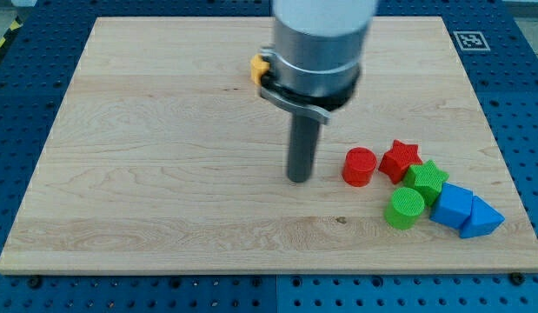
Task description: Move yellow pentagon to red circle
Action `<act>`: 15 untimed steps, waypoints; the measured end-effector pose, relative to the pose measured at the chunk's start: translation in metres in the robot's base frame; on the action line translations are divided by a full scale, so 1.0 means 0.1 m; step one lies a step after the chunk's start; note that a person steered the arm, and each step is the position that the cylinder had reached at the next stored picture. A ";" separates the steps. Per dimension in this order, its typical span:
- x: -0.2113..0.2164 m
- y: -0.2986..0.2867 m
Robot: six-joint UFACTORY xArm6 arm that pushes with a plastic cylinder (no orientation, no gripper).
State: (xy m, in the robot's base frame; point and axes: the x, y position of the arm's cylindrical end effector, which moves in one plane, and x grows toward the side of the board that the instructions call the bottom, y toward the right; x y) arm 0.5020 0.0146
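The yellow pentagon (257,68) lies near the view's top centre, mostly hidden behind the arm's grey body. The red circle (359,166) lies right of centre on the wooden board (147,174). My tip (299,179) rests on the board just left of the red circle, with a small gap between them. The yellow pentagon is well above the tip and to its left.
A red star (400,159) touches the red circle's right side. Below them cluster a green star (427,180), a green circle (406,208), a blue cube (454,205) and a blue triangle (481,217) near the board's bottom right.
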 end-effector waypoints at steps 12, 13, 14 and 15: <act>-0.82 -0.13; -0.64 0.18; -0.79 0.22; -0.85 0.28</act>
State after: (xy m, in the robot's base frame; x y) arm 0.4173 0.0426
